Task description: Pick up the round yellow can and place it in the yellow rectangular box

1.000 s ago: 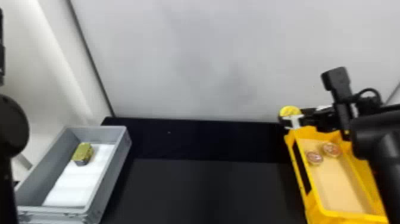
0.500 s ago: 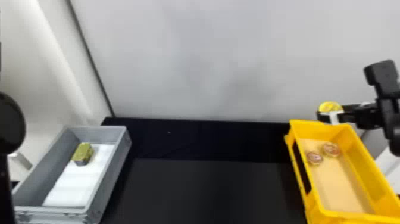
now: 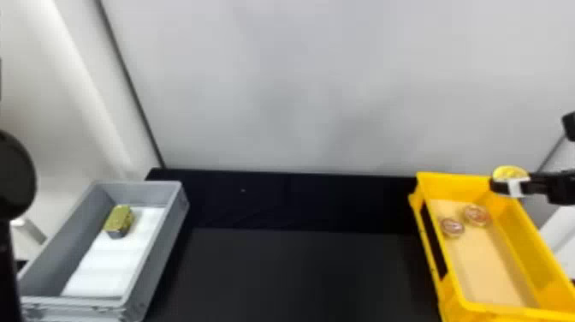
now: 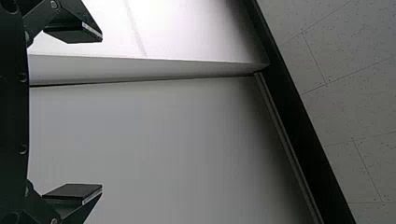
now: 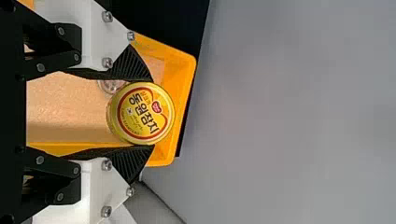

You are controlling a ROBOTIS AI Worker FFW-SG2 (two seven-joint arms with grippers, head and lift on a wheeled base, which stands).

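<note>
At the right of the head view my right gripper (image 3: 508, 184) is over the far right corner of the yellow rectangular box (image 3: 443, 257), with the round yellow can (image 3: 510, 172) between its fingers. In the right wrist view the right gripper (image 5: 152, 113) is shut on the can (image 5: 142, 114), one ridged black pad on each side, lid facing the camera; the box (image 5: 183, 79) lies behind it. The left arm (image 3: 15, 175) is parked at the head view's left edge. In the left wrist view the left gripper (image 4: 99, 113) stands open, nothing between its fingers.
Two small round cans (image 3: 477, 215) lie at the far end inside the yellow box. A grey box (image 3: 171, 218) at the left holds a gold-topped rectangular can (image 3: 120, 220) and white padding. Between the boxes is the black table (image 3: 299, 274), with a pale wall behind.
The right gripper has travelled right with the yellow can, from the box's far left corner to its far right corner. The left arm and both boxes stay where they were.
</note>
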